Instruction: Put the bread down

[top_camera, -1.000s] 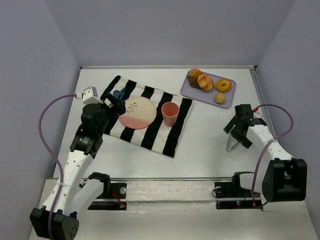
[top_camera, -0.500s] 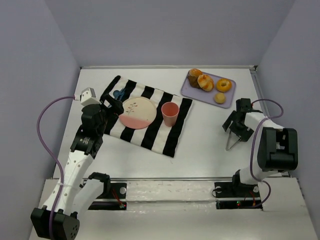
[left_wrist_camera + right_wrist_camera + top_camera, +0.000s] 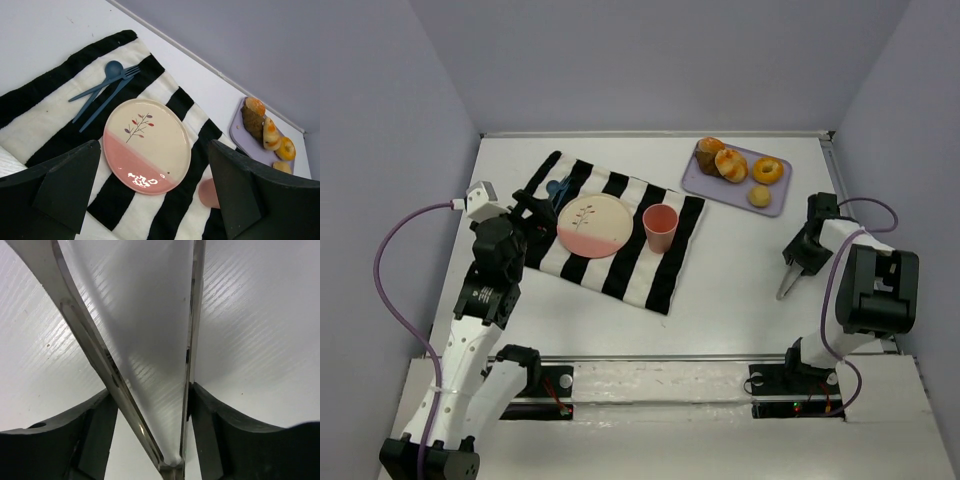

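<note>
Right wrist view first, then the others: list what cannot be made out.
1. Right wrist: the tongs run off the top edge, so their tips are unseen.
2. Left wrist: the cup is mostly hidden behind a finger of the left gripper. The tray is partly hidden by the same finger.
3. Top external: the bread and the cutlery are too small to identify piece by piece.

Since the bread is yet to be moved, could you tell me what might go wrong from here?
The right gripper holds the tongs near their joined end, so they may twist or slip when squeezed. Several breads touch on the tray, so the tips could nudge a neighbour off. The cup stands beside the plate on the tray side and could be knocked.
</note>
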`<state>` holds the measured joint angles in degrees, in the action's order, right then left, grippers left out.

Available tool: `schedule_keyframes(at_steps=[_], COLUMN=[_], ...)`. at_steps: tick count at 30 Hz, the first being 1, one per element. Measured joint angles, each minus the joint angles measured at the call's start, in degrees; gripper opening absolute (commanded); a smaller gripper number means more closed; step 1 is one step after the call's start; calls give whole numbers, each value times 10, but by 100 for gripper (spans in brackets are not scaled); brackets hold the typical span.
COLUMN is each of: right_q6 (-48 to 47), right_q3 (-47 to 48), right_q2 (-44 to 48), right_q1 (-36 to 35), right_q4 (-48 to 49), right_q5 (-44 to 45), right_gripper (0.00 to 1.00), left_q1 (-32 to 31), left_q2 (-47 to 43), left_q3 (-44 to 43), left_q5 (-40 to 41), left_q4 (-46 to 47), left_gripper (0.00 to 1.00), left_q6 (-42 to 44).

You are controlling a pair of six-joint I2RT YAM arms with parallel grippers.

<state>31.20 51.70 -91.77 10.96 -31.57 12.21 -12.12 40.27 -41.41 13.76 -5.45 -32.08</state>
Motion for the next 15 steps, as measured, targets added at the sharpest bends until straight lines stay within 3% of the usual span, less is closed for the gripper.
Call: schedule_keyframes(at_steps=[2,6,11,15], right_q6=[-1,-6,-45,-87], right_q3=[0,-17,-24,-2], right_q2=[2,30,160,263], right_q1=[2,2,2,2], right_q4=[-1,-5,-30,-35], right_q5=[2,10,-25,-120], right_gripper=[40,34,36,39], left_q1=[1,2,2,2], left_q2=[-3,-2,0,1], left_q3=[4,8,9,13], left_q5=[3,6,3,-3], left_q4=[0,-3,-3,-4], left_gripper=[99,99,99,99], left_q6=[0,0,-2,-2])
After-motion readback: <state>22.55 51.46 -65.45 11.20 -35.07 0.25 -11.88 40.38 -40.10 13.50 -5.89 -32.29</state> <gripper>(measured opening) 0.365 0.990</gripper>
